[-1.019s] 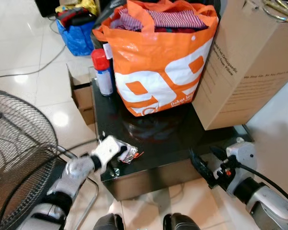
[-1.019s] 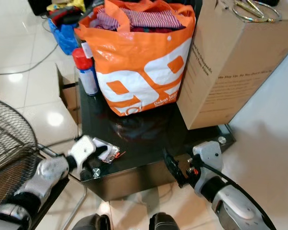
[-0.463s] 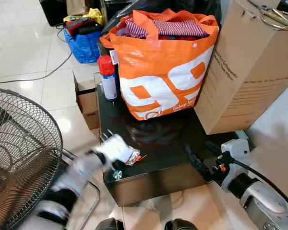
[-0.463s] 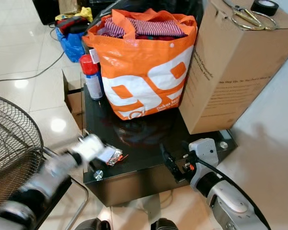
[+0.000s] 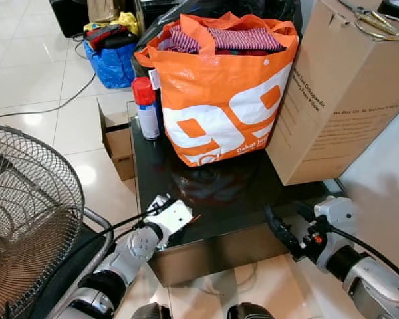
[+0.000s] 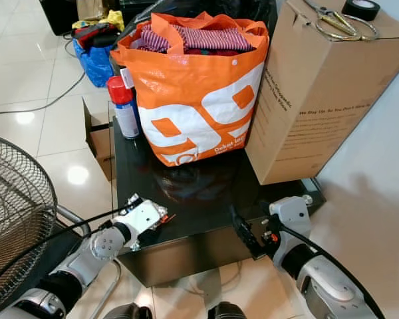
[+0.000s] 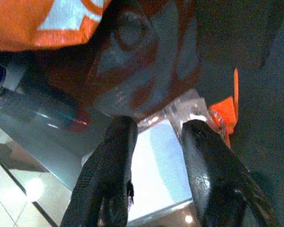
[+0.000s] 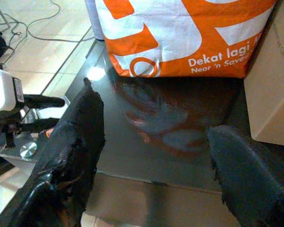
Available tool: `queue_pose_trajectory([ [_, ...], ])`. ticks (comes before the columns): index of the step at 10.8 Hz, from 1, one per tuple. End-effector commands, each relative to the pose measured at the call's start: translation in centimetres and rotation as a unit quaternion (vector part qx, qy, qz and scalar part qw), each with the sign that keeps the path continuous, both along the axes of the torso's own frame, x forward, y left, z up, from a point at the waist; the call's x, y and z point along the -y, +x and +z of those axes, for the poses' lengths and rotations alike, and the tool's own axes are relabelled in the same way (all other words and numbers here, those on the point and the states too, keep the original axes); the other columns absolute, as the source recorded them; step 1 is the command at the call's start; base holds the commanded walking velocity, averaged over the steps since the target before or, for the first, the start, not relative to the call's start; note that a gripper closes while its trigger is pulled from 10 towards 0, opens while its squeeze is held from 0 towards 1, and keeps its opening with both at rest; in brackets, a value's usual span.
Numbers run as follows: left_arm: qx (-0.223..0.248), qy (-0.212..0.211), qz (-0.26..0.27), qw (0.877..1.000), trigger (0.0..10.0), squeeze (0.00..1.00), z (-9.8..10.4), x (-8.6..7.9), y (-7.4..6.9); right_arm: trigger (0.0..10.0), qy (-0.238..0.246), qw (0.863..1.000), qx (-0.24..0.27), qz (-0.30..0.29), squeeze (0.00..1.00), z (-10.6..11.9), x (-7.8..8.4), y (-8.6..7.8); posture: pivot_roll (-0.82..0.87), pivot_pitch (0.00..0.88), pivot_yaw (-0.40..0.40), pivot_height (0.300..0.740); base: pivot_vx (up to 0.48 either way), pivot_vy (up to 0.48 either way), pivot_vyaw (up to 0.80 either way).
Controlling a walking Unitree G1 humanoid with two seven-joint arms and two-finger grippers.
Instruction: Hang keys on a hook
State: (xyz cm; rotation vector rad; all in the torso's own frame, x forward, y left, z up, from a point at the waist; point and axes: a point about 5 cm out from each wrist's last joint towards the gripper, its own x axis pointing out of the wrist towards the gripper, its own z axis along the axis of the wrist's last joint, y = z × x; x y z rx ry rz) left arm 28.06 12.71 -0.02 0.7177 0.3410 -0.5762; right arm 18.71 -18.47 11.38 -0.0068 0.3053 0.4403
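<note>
left gripper at the keys, no hook seen yet

left eye view has the left gripper [image 5: 165,211] low and left of centre, at the front corner of the black glass table [image 5: 233,199], right by the keys [image 5: 188,218], a small silvery bundle with an orange tag. the left wrist view shows what the head views don't: its fingers [image 7: 109,175] stand apart, straddling the keys [image 7: 199,116] without clamping them. i'd say the task has barely begun; the grasp, the carry and the hanging are all left. the right gripper [image 5: 286,226], lower right, hovers spread wide and empty at the table's front edge. the right wrist view looks across the glass to the orange bag [image 8: 189,33]
</note>
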Motion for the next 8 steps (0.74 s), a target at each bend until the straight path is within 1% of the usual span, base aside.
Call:
queue_pose_trajectory([
  [1, -0.018, 0.000, 0.006, 1.000, 10.0, 1.00, -0.4, -0.2, -0.1, 10.0, 0.002, 1.000, 0.004, 0.005, 0.00, 0.5, 0.0, -0.2, -0.15, 0.117, -0.001, 0.740, 0.000, 0.000, 0.00],
  [2, -0.034, -0.024, -0.005, 0.999, 10.0, 1.00, -0.5, 0.3, -0.4, 10.0, 0.001, 1.000, 0.002, 0.008, 0.00, 0.5, 0.0, -0.2, -0.15, 0.125, 0.001, 0.740, 0.000, 0.000, 0.00],
  [3, -0.050, -0.053, -0.034, 0.997, 10.0, 1.00, -0.5, 1.2, -0.7, 10.0, -0.003, 1.000, -0.001, 0.014, 0.00, 0.4, -0.1, -0.1, -0.15, 0.128, 0.002, 0.740, 0.000, 0.000, 0.00],
  [4, -0.058, -0.065, -0.047, 0.995, 10.0, 1.00, -0.5, 1.7, -0.9, 10.0, -0.005, 1.000, -0.003, 0.017, 0.00, 0.4, -0.2, -0.2, -0.15, 0.135, 0.007, 0.740, 0.000, 0.000, 0.00],
  [5, -0.064, -0.058, -0.054, 0.995, 10.0, 1.00, -0.7, 2.0, -1.0, 10.0, -0.007, 1.000, -0.003, 0.019, 0.00, 0.4, -0.2, -0.2, -0.16, 0.137, 0.010, 0.740, 0.000, 0.000, 0.00],
  [6, -0.061, -0.046, -0.048, 0.996, 10.0, 0.89, -0.8, 1.8, -1.0, 10.0, -0.006, 1.000, -0.004, 0.018, 0.00, 0.4, -0.2, -0.4, -0.16, 0.139, 0.011, 0.740, 0.000, 0.000, 0.00],
  [7, -0.055, -0.033, -0.041, 0.997, 10.0, 0.50, -0.7, 1.5, -0.7, 10.0, -0.006, 1.000, -0.006, 0.017, 0.00, 0.4, -0.2, -0.6, -0.16, 0.139, 0.012, 0.740, 0.000, 0.000, 0.00],
  [8, -0.059, -0.040, -0.035, 0.997, 10.0, 0.20, -0.7, 1.3, -0.6, 10.0, -0.006, 1.000, -0.007, 0.017, 0.00, 0.4, -0.2, -0.7, -0.16, 0.138, 0.012, 0.740, 0.000, 0.000, 0.00],
])
